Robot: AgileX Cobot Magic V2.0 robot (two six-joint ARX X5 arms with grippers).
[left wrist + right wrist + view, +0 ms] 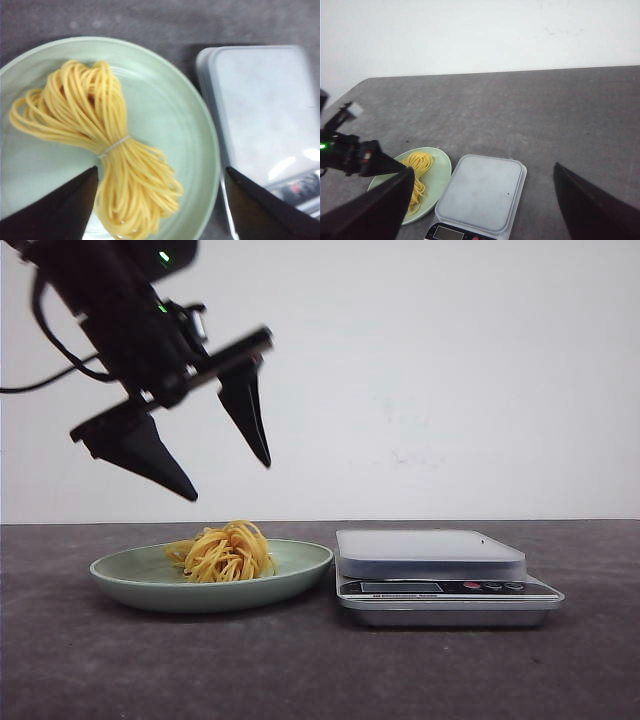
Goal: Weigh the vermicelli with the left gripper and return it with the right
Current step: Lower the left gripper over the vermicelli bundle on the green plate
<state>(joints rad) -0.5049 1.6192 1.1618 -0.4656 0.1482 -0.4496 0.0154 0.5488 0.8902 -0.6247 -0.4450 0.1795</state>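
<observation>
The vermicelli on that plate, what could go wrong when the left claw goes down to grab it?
The vermicelli is a loose bundle held by one thin tie, so the open left gripper may pinch only some strands and let others trail or slip out. The bundle lies near the middle of the shallow plate, but a finger might strike the rim and tip it. The scale sits close beside the plate and could get nudged.

Glossy glazed plate (300, 565); matt, rough table (300, 670).

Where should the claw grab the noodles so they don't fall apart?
Probably at the tied middle of the vermicelli, where a pale band cinches the strands. Come straight down from above with the left gripper, jaws open on either side, since the bundle lies flat on the plate.
</observation>
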